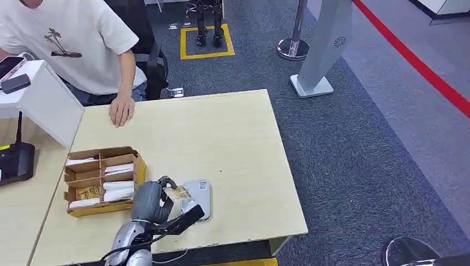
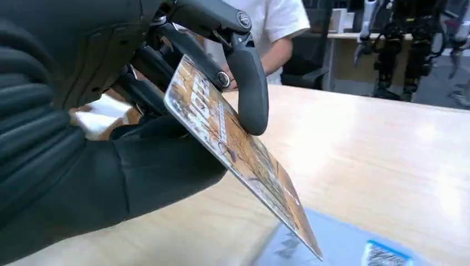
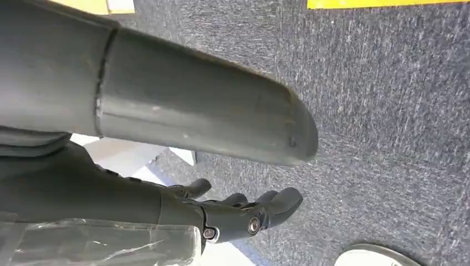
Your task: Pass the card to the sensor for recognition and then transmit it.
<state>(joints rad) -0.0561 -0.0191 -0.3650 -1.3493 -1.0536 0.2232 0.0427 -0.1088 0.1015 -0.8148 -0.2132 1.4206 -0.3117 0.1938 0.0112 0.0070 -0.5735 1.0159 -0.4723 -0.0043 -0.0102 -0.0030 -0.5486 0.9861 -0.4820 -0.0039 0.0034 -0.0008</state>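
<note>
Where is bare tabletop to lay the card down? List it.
Free: the wide light wooden tabletop between the person's hand and the grey flat sensor. Crowded: the near-left, with the brown cardboard divider box and left robot hand.

No wording can be read anywhere: the card bears a brown print with pale marks too blurred to make out, the sensor carries a small blue-and-white label, also blurred, and the person's shirt shows a palm-tree motif without letters
</note>
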